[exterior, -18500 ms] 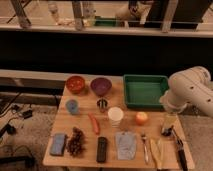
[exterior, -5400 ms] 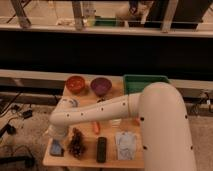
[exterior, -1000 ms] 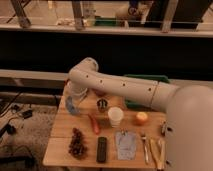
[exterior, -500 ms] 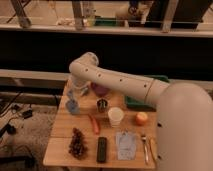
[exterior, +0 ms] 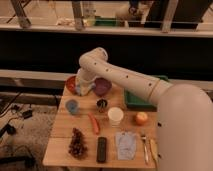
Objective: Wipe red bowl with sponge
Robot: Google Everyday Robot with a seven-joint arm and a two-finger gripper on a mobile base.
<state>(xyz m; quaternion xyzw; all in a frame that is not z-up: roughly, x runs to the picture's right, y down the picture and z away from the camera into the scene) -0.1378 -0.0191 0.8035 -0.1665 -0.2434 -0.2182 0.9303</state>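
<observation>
The red bowl (exterior: 70, 83) stands at the table's back left corner, its right part covered by my arm. My gripper (exterior: 83, 90) hangs at the end of the white arm, well above the table, over the red bowl's right part. The sponge is in my gripper; it does not lie anywhere on the table.
On the wooden table (exterior: 60, 131) are a light-blue cup (exterior: 72, 106), a small dark cup (exterior: 101, 104), a white cup (exterior: 115, 115), an orange (exterior: 142, 118), a green tray (exterior: 145, 99), a red pepper (exterior: 94, 123), grapes (exterior: 77, 142), a black remote (exterior: 101, 149), a pale cloth (exterior: 125, 143) and cutlery (exterior: 145, 147).
The sponge has gone from the front left corner since my gripper was there. In the last second the gripper has shifted right and a little back, above the red bowl.
</observation>
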